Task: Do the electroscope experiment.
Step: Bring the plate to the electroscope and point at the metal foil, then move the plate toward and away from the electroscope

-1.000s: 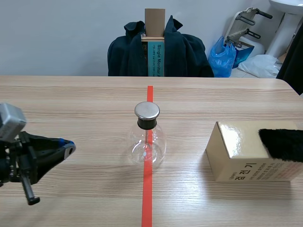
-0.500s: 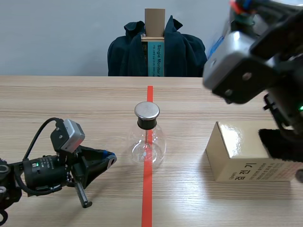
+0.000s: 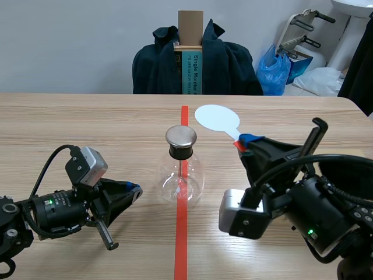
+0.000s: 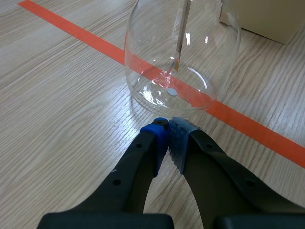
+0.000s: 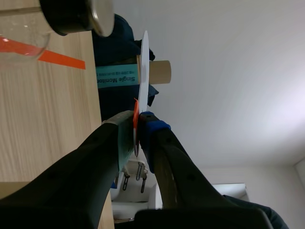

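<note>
- Left gripper [image 4: 167,131]: fingers together, nothing between them, blue pad against grey-green pad.
- It lies low over the tabletop [image 3: 87,128], left of the middle and toward the near edge. Its tips aim at the glass flask [image 4: 181,62] and sit just short of the base; can't tell if they touch the glass.
- Right gripper [image 5: 138,119]: clamped on the red stem of a white disc [image 5: 144,71].
- The disc stands out past the fingertips, seen edge-on in the right wrist view.
- In the scene view the right gripper [image 3: 242,142] is raised right of the flask. The disc is up beside the metal cap [image 3: 180,136] on its right-far side, apart from it.
- Flask stands upright about mid-tabletop, on the orange-red tape line [image 3: 181,245], with a black stopper under the cap.
- A thin rod [image 4: 181,33] hangs inside the flask, its lower end above the glass bottom.
- Cardboard box [image 4: 267,19]: only a corner shows beyond the flask.
- Chair with a dark coat [image 3: 227,64] behind the far edge.
</note>
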